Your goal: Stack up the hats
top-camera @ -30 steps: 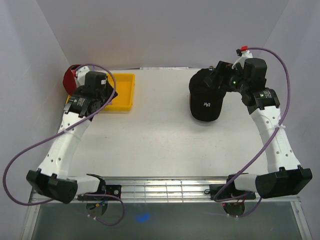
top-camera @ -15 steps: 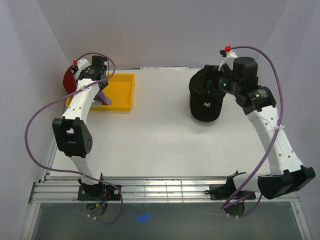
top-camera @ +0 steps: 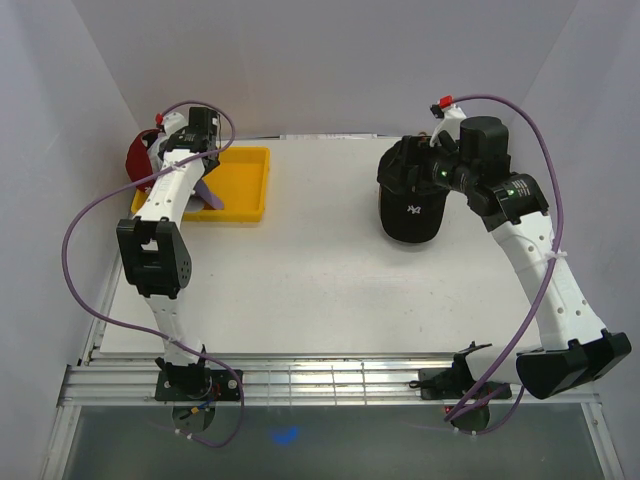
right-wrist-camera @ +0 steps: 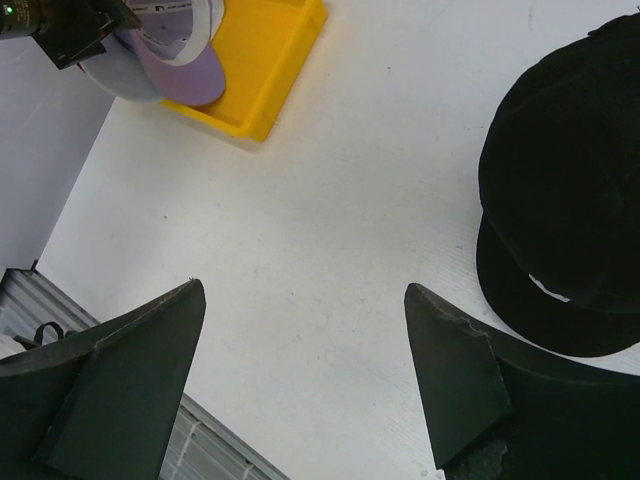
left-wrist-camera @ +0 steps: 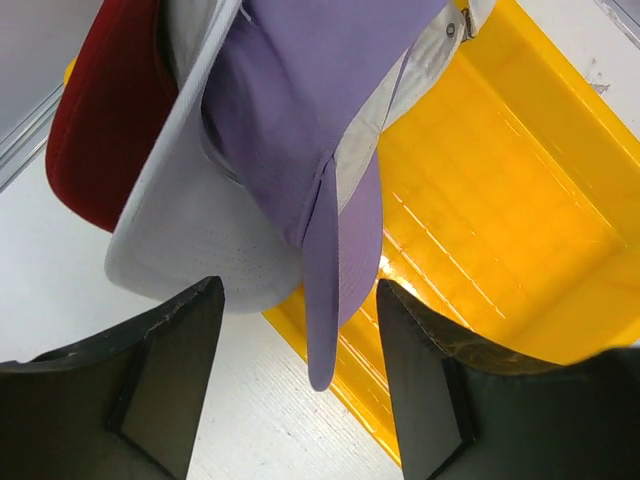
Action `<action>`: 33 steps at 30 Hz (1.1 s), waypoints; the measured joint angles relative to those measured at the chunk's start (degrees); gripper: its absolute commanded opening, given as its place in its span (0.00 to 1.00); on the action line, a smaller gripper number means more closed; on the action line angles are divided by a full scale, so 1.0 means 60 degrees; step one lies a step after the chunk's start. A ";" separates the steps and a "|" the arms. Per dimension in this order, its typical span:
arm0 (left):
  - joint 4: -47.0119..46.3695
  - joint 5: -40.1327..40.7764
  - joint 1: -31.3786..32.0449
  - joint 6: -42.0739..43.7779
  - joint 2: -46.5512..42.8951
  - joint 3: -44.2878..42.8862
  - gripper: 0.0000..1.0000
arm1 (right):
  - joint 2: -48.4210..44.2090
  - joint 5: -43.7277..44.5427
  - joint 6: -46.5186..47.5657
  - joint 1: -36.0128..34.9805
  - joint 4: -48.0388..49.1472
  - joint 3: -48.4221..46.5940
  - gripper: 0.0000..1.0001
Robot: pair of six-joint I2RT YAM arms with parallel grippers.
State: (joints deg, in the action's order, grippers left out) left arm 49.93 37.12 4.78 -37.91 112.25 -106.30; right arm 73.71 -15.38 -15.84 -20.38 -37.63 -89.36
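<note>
Cloth lavender cap (left-wrist-camera: 300, 120) by gaping left pincer (left-wrist-camera: 298, 300) — right pincer (right-wrist-camera: 303, 288) gapes near black cap (right-wrist-camera: 570, 180).

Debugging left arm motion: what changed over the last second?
Left gripper reached out toward the far-left corner, now open by the lavender cap at the yellow tray. Right gripper nudged left by the black cap, open. Nothing grasped; caps, tray unmoved.
</note>
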 measured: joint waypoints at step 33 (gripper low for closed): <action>-0.0321 -0.0627 -0.0051 0.1337 0.0346 0.0237 0.00 | 0.0521 -0.0433 0.0204 -0.0266 0.0127 0.0233 0.82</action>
State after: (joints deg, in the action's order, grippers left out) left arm 48.01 33.36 4.47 -29.89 114.32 -104.88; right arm 76.84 -17.98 -14.61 -21.98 -36.86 -87.96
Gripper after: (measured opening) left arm 0.029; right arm 0.820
